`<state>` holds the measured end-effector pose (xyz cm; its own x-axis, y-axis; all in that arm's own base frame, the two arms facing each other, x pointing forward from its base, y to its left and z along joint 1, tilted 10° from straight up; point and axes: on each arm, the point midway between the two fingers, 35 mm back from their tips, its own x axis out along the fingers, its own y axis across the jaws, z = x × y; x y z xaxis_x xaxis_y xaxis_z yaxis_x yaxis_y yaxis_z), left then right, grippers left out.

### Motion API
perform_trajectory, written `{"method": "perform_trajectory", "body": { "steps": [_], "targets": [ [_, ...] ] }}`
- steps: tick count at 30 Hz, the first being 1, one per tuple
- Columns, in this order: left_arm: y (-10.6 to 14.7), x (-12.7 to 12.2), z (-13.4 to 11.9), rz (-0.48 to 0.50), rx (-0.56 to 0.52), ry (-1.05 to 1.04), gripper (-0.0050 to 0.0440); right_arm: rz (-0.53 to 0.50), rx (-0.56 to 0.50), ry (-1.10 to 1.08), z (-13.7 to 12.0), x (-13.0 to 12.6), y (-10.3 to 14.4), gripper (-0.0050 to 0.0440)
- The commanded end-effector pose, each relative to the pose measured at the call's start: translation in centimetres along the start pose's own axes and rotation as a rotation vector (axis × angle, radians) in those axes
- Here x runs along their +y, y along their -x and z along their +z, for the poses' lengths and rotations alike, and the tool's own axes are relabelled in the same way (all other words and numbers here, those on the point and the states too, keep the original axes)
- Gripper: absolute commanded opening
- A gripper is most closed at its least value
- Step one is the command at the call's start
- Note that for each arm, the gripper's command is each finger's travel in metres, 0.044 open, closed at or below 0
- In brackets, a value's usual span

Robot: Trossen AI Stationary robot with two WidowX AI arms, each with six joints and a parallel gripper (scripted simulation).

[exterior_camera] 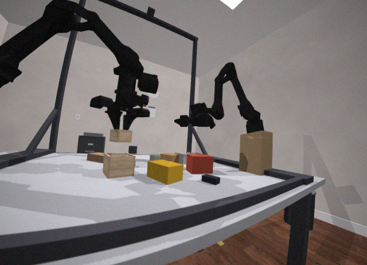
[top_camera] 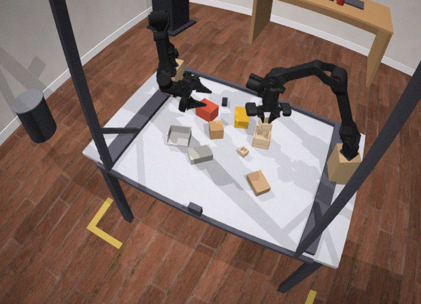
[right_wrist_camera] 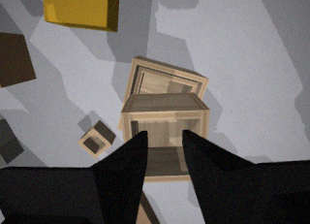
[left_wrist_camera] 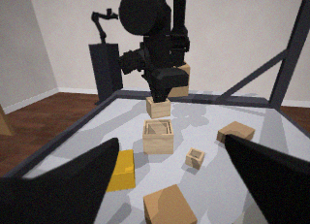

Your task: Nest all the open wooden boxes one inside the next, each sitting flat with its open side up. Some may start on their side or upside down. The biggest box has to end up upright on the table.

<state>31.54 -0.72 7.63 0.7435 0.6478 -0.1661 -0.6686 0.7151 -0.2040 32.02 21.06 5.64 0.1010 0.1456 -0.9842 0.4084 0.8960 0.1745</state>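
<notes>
the right pincer (top_camera: 266, 120) (exterior_camera: 121, 128) (left_wrist_camera: 157, 105) (right_wrist_camera: 165, 136) points downward and has hold of a pale wooden box (top_camera: 264, 122) (exterior_camera: 120, 135) (left_wrist_camera: 159, 109) (right_wrist_camera: 165, 103), which hangs level with its open side up, just under the fingertips. exactly how the tips meet its walls, i cannot tell. below the right pincer, the big wooden box (top_camera: 261, 143) (exterior_camera: 118, 166) (left_wrist_camera: 158, 143) (right_wrist_camera: 170, 68) sits upright on the surface (top_camera: 152, 168) (exterior_camera: 59, 203) (right_wrist_camera: 252, 88), a second rim showing inside it. there is a visible gap between it and the held box. the smallest open box (top_camera: 242, 154) (left_wrist_camera: 194, 161) (right_wrist_camera: 110, 131) sits on the surface near the big one, opening up, lower than the right pincer and off to one side.

the left pincer (top_camera: 208, 98) (exterior_camera: 175, 120) (left_wrist_camera: 170, 141) is spread wide with nothing between its fingers, over by the red block (top_camera: 206, 109) (exterior_camera: 199, 164) and above the surface. between the two pincers lie a yellow block (top_camera: 241, 117) (exterior_camera: 164, 171) (left_wrist_camera: 124, 171) (right_wrist_camera: 77, 8) and a small black block (top_camera: 224, 101) (exterior_camera: 210, 179). farther from the right pincer stand a grey open tray (top_camera: 179, 145) and a grey block (top_camera: 200, 154). beyond the surface are a brown plank floor (top_camera: 163, 260) and a wooden desk (top_camera: 380, 18).
</notes>
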Motion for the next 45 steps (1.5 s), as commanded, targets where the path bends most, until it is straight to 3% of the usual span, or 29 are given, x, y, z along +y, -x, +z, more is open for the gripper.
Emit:
{"method": "perform_trajectory", "body": {
  "steps": [1,45],
  "targets": [
    [0.07,-0.03,0.21,0.000,-0.006,0.004,0.0400,0.017,-0.008,-0.120,0.41,0.49,0.44,0.0193],
    [0.07,-0.03,0.21,0.000,-0.006,0.004,0.0400,0.021,0.003,-1.441,0.41,0.49,0.49,0.0193]
  ]
}}
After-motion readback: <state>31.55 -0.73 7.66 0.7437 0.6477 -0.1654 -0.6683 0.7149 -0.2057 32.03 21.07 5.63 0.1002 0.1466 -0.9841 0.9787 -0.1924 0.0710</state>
